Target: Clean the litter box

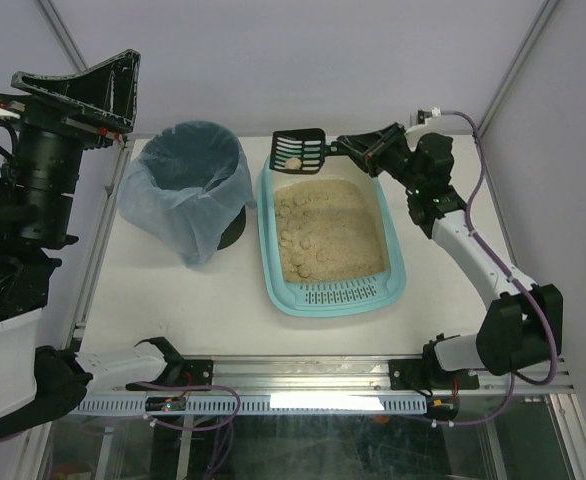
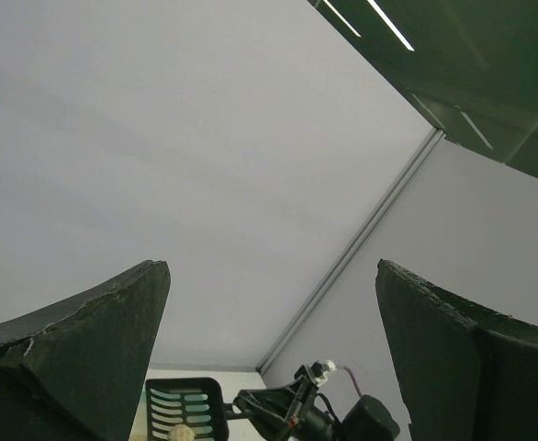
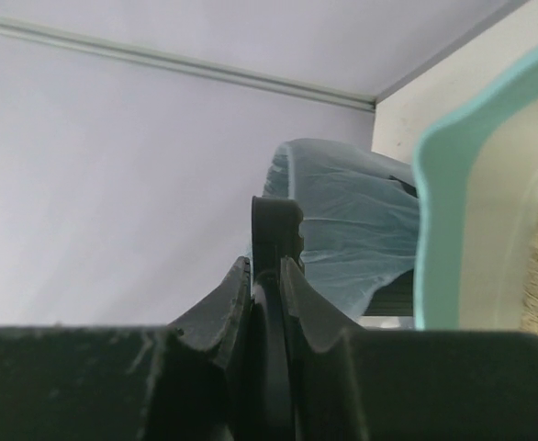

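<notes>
Top view first: the litter box (image 1: pixel 270 250) sits mid-table, its grated end toward the arm bases. Your right gripper (image 1: pixel 358 150) is clamped on the handle of a black scoop (image 1: pixel 303 148), which hangs just past the box's far end with one clump (image 1: pixel 293 163) resting on its slots. The bag-lined bin (image 1: pixel 188 190) stands just left of the box; the scoop is not over it yet. Many clumps (image 1: pixel 303 235) lie in the litter, so I judge you are early in the job, with this load to dump and plenty of passes left. Your left gripper (image 1: pixel 123 95) is raised well to the left of the box, jaws spread wide and holding nothing.

Left wrist view: the two fingers (image 2: pixel 95 349) stand far apart with only wall between them; the loaded scoop (image 2: pixel 184 409) shows small at the bottom edge.

Right wrist view: the fingers (image 3: pixel 223 303) press tight on the scoop's handle (image 3: pixel 271 266); the bin's bag (image 3: pixel 352 230) lies beyond, and the box's teal rim (image 3: pixel 439 184) sits to the right.
</notes>
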